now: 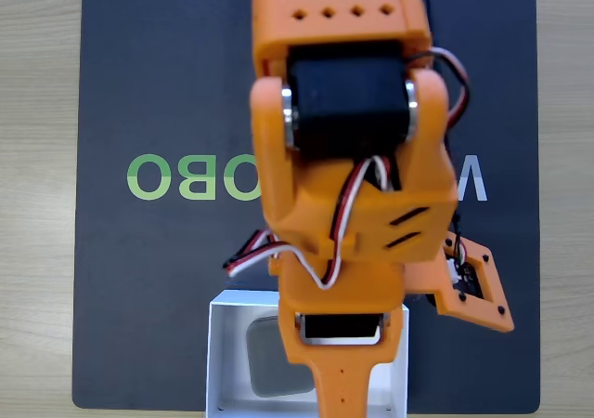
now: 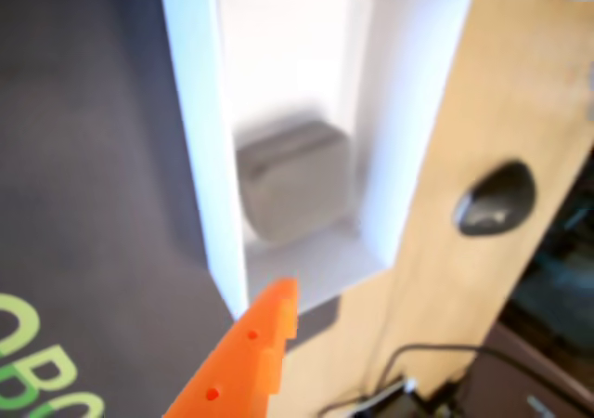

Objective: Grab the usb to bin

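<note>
1. Inside the bin (image 2: pixel 200 149) we see the usb (image 2: pixel 295 181) lying on the white floor, apart from the pincer (image 2: pixel 269 320).
2. We cannot tell how the pincer's jaws stand; it holds nothing visible.
3. We judge the drop done; next, we lift clear of the bin wall.

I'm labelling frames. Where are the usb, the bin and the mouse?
usb (image 2: pixel 295 181), wrist view, middle of its grey top.
bin (image 2: pixel 200 139), wrist view, its left white wall.
mouse (image 2: pixel 496 198), wrist view, centre of its dark back.
</note>
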Robot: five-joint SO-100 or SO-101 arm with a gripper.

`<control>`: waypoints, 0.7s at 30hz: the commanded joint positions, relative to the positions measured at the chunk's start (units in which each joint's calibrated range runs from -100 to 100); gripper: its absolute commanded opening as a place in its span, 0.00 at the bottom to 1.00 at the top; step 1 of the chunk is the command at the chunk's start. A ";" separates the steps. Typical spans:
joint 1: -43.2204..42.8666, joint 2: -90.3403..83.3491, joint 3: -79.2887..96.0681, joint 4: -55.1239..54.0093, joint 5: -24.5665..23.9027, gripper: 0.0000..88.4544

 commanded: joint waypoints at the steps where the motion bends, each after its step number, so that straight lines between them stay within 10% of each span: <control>1: 0.66 -11.37 1.51 0.26 -0.24 0.64; 11: 2.68 -45.02 33.13 1.65 -0.35 0.07; 21: 2.18 -75.71 71.61 2.18 -0.35 0.02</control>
